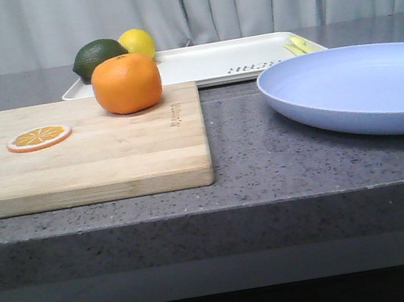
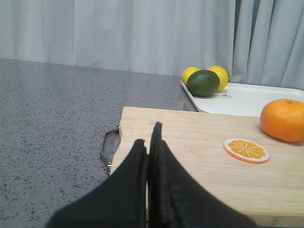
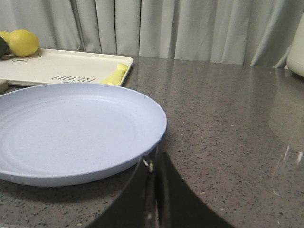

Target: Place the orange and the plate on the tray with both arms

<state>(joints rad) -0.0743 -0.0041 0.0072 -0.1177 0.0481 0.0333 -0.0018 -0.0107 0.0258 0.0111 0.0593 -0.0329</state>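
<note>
Right now both my grippers, left [image 2: 151, 156] and right [image 3: 153, 190], are closed and empty. Beside the tray [image 1: 210, 63], the orange [image 1: 126, 84] sits on the cutting board [image 1: 109, 155] and the plate [image 1: 362, 85] on the counter, each before its own arm.

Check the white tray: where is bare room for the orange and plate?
The tray is bare across its middle, between the lime and lemon at its left end and the small yellow item at its right end. Both ends are crowded.
</note>
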